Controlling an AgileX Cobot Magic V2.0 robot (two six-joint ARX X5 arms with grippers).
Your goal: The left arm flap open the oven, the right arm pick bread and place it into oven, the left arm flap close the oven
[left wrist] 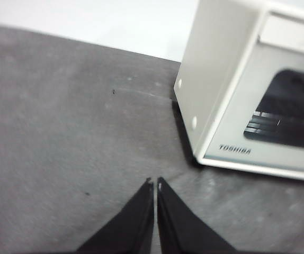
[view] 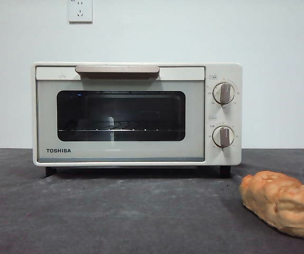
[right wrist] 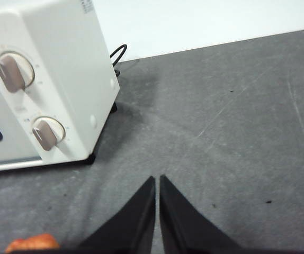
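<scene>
The cream-white TOSHIBA oven (view: 136,114) stands at the middle of the table with its door shut and its beige bar handle (view: 117,70) at the top. The golden bread (view: 284,201) lies on the table in front of the oven's right end. A sliver of it shows in the right wrist view (right wrist: 33,243). My left gripper (left wrist: 154,182) is shut and empty, hovering off the oven's left front corner (left wrist: 237,106). My right gripper (right wrist: 157,179) is shut and empty, beside the oven's knob side (right wrist: 51,79). Neither arm shows in the front view.
The dark grey table top (view: 115,211) spreads in front of the oven. A black power cord (right wrist: 117,53) runs behind the oven's right side. Wall sockets (view: 80,10) sit on the white wall behind.
</scene>
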